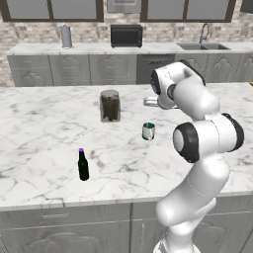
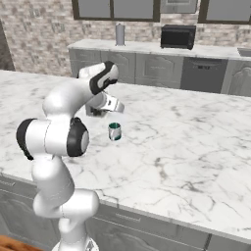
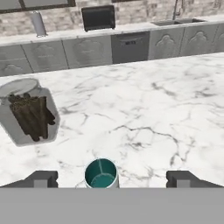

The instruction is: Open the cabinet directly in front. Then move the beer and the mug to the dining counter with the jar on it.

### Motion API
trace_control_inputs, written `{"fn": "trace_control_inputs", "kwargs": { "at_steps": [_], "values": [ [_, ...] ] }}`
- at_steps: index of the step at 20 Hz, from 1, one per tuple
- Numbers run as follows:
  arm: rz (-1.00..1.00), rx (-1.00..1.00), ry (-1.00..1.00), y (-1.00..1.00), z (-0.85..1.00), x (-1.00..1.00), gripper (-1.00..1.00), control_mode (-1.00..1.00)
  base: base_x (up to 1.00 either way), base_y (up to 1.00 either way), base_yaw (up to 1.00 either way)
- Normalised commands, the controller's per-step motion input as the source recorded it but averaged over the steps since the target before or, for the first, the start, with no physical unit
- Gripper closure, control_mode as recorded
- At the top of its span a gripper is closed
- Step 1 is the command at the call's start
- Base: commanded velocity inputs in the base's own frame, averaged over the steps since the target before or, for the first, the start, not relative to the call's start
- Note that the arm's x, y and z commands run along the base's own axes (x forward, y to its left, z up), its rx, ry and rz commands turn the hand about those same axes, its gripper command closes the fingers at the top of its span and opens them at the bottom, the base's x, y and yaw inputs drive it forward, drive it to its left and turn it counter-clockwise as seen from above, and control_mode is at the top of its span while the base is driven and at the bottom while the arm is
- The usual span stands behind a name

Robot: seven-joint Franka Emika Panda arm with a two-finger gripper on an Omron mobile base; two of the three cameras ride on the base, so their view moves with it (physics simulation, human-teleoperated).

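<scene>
Nearest our hand camera sits the mug (image 3: pixel 101 173), upright on the dining counter (image 3: pixel 144 109), teal inside showing, centred between our two finger tips, which stand wide apart on either side of it and touch nothing; we read the gripper (image 3: pixel 110 178) as open and empty, just above and behind the mug. From the left base view the mug (image 1: pixel 148 131) stands a little in front of the jar (image 1: pixel 109 105), and the beer (image 1: pixel 83 164) stands well apart, nearer the counter's front edge. All three look to be on the marble, so we judge the carrying done or nearly so. The risk now lies in pulling away: if we back off low or swing sideways, a finger could catch the mug's rim and tip or slide it, and a sweep toward the jar's side could knock that too. Lifting straight up first seems safest. Room is generous: bare marble spreads wide on the side away from the jar, and neither the mug nor the jar sits near an edge. Only the beer stands fairly close to the front edge, well to the left of our base.
</scene>
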Motion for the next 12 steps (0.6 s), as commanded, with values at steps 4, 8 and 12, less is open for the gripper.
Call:
{"fn": "trace_control_inputs", "kwargs": {
  "at_steps": [4, 8, 12],
  "values": [
    [0.0, 0.0, -0.1, -0.11, 0.21, -1.0, -1.0, -1.0, 0.0, 0.0, 0.0],
    [0.0, 0.0, -0.27, -0.26, 0.0, -1.0, -1.0, -1.0, 0.0, 0.0, 0.0],
    [0.0, 0.02, -0.4, -0.67, 0.0, -1.0, -1.0, -1.0, 0.0, 0.0, 0.0]
  ]
}}
